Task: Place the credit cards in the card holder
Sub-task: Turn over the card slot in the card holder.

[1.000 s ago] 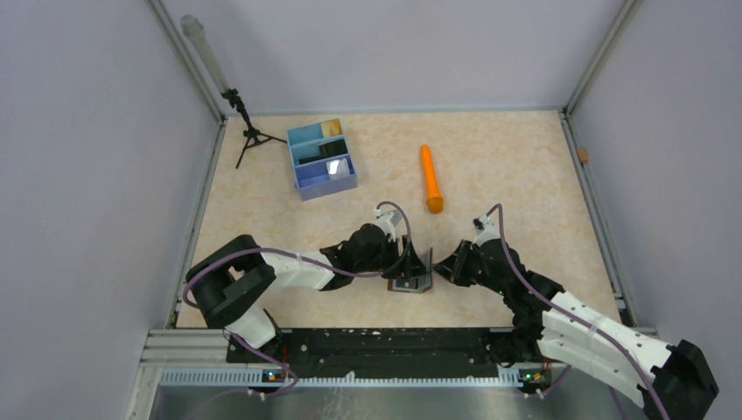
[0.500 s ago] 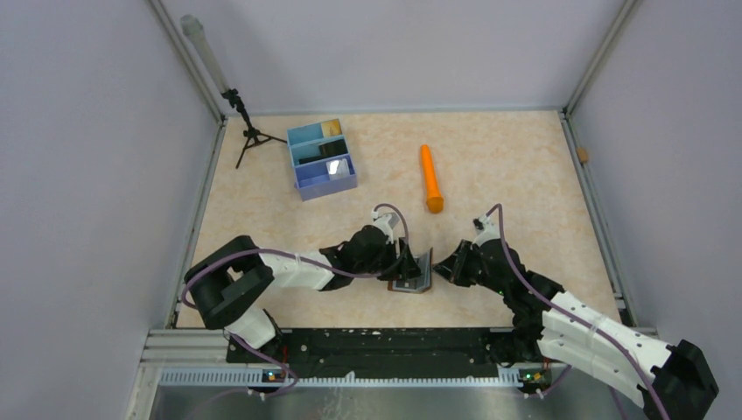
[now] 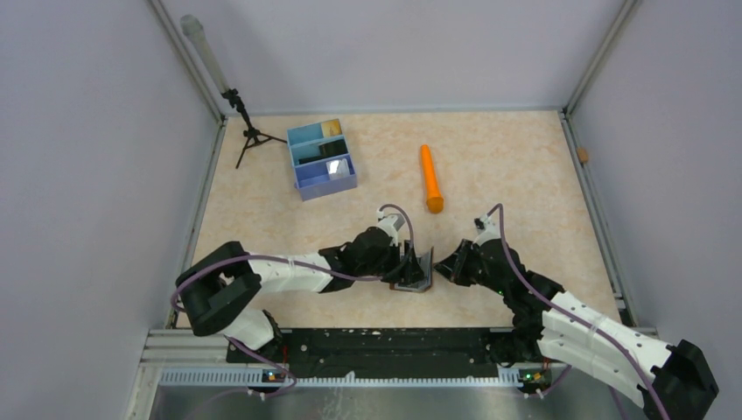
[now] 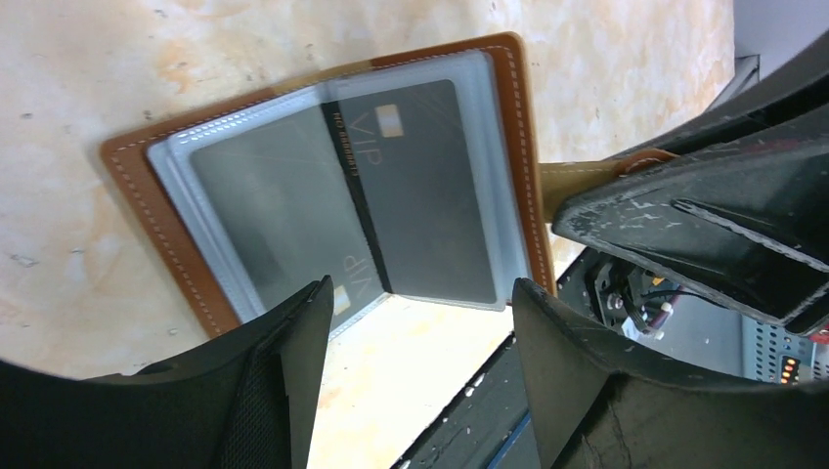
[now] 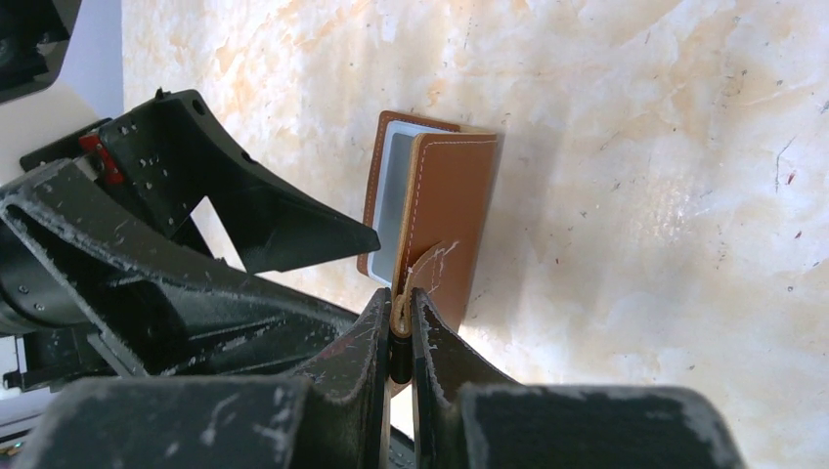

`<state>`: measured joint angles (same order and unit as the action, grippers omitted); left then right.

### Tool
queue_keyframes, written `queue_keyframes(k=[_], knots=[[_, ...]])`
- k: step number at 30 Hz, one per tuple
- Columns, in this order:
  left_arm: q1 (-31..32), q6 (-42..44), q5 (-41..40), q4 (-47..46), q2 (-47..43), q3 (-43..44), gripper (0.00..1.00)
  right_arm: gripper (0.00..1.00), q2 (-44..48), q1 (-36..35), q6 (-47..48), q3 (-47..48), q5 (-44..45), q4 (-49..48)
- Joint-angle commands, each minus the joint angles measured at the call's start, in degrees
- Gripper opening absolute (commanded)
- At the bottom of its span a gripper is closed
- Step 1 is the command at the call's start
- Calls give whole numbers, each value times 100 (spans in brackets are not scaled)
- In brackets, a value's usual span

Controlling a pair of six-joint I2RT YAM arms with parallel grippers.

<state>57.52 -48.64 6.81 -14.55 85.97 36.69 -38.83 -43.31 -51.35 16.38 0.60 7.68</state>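
Note:
The brown leather card holder (image 3: 416,278) stands half open on the table between the two grippers. In the left wrist view its clear sleeves (image 4: 323,195) face me, and a dark "VIP" credit card (image 4: 430,186) sits inside them. My left gripper (image 4: 420,288) is open just off the sleeves' edge, with nothing between its fingers. My right gripper (image 5: 399,315) is shut on the holder's snap tab (image 5: 427,266) and holds the outer flap (image 5: 452,210) up. More credit cards, tan-gold (image 3: 331,128), black (image 3: 332,147) and silvery (image 3: 333,167), lie in the blue tray (image 3: 306,185).
An orange cylinder (image 3: 430,178) lies behind the grippers at mid table. A small black tripod (image 3: 248,133) stands at the back left, beside the tray. Metal frame rails (image 3: 595,201) border the table, and the arms' base bar (image 3: 376,346) runs along the near edge.
The left arm's elbow has swung out to the left and its gripper has edged a little closer to the holder. The right gripper keeps its hold on the tab.

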Motion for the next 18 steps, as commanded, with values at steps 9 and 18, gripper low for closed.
queue_keyframes(k=[9, 18], knots=[[152, 202, -250, 377, 73, 502, 71, 0, 29, 24, -67, 132, 115, -105], [221, 256, -301, 499, 261, 675, 71, 0, 35, 24, -77, 129, 115, -99]])
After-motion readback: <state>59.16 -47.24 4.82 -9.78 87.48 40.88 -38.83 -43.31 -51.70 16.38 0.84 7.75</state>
